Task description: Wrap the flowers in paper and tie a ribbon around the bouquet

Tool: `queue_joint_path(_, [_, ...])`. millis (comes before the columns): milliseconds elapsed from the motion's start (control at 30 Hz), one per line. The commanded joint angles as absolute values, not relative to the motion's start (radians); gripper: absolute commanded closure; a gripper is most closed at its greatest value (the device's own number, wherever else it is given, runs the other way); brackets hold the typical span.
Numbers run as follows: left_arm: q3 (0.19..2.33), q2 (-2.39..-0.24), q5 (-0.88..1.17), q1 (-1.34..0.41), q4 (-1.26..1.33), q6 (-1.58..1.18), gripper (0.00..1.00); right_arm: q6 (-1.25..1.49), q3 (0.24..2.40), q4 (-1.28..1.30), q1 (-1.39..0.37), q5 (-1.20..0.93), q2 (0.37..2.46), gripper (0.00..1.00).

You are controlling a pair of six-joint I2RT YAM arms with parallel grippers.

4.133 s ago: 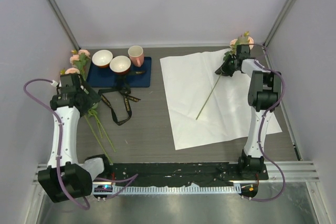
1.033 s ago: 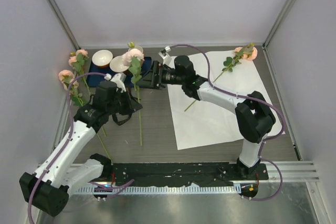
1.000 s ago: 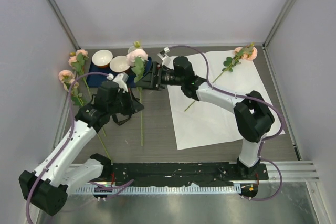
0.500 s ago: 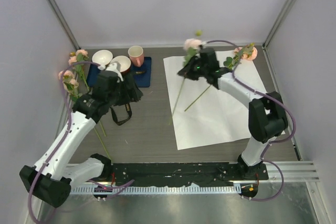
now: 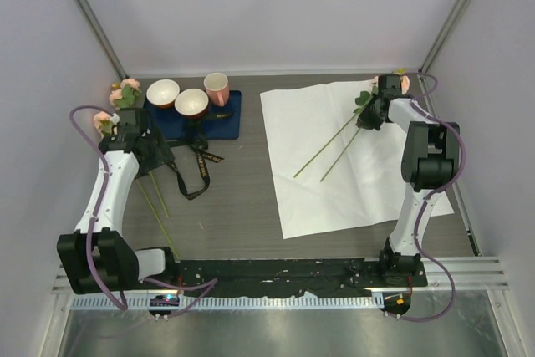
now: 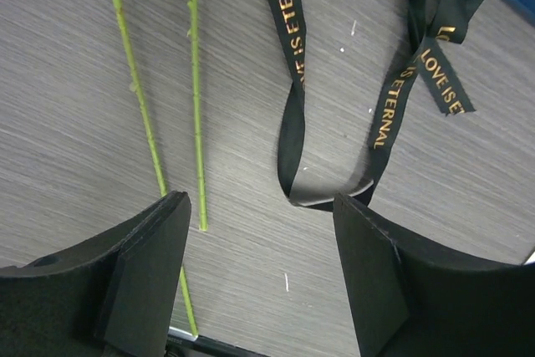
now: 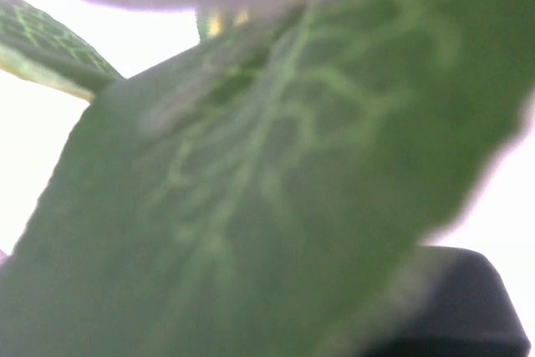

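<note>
Two flowers lie on the white paper (image 5: 359, 186), their stems (image 5: 322, 146) slanting toward its middle and their pink heads (image 5: 403, 84) at its far right corner. My right gripper (image 5: 373, 113) sits on the leafy top of the nearer one, shut on that flower. A green leaf (image 7: 251, 190) fills the right wrist view and hides the jaws. More flowers (image 5: 125, 92) lie at the far left, stems (image 5: 155, 196) (image 6: 196, 106) on the table. My left gripper (image 5: 142, 150) (image 6: 261, 236) hovers open over those stems, holding nothing. The black ribbon (image 5: 198, 171) (image 6: 292, 123) with gold lettering lies beside them.
A dark blue mat (image 5: 227, 120) at the back holds two bowls (image 5: 163, 91) (image 5: 191, 103) and a pink cup (image 5: 216, 88). Enclosure walls and metal posts stand close on the left, right and back. The arm bases sit on the black rail at the near edge.
My right gripper carried a flower from mid-table to the paper's far right corner and set its stem beside the first one. My left gripper opened and swung back left over the stems.
</note>
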State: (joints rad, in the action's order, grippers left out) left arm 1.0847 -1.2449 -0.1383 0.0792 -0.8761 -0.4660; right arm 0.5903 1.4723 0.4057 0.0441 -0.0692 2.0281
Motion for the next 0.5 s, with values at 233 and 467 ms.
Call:
queue_joint_path(233, [1.1, -1.445, -0.284, 0.109, -0.856, -0.416, 0.22, 0.485, 1.591, 0.462, 0.058, -0.109, 2.105, 0.78])
queue_joint_path(467, [1.164, -1.626, -0.323, 0.109, -0.781, -0.456, 0.28, 0.456, 1.597, 0.474, 0.038, -0.06, 2.071, 0.44])
